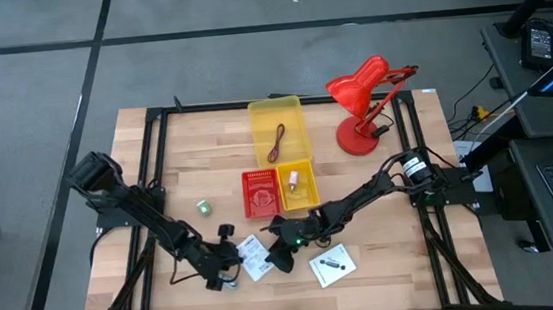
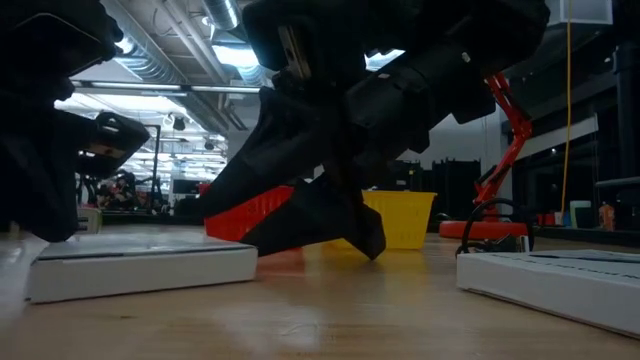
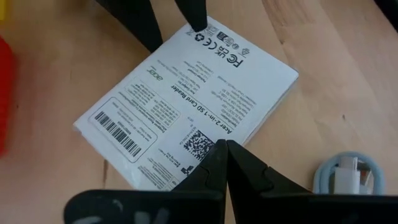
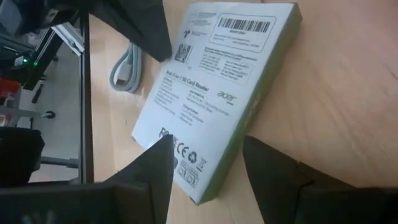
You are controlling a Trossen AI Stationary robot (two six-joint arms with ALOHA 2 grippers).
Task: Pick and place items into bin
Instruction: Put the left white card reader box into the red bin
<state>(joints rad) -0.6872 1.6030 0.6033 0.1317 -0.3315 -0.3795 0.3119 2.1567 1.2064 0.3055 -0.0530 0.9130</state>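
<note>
Both arms are crowding the same flat white printed card-reader packet (image 1: 253,255) lying on the wooden table (image 1: 148,287) near the front edge, w/ the yellow plastic bin (image 1: 278,125) well apart toward the back. Right gripper (image 4: 208,163) is sitting w/ fingers apart, straddling the packet's corner, while left gripper (image 3: 225,163) is pressing down w/ tips together at the opposite edge. To do it well, I'd say right should be sliding one finger under the edge before closing, left pinning it so it isn't skidding.

- Left arm (image 1: 152,218) reaches in from the table's left edge toward the front middle, stretched low over the wood.
- Left gripper (image 3: 227,149) has its fingers pressed together.
- Right arm (image 1: 380,188) comes from the right, angled down to meet it.
- Right gripper (image 4: 208,158) has fingers spread apart, tips low at the table.
</note>
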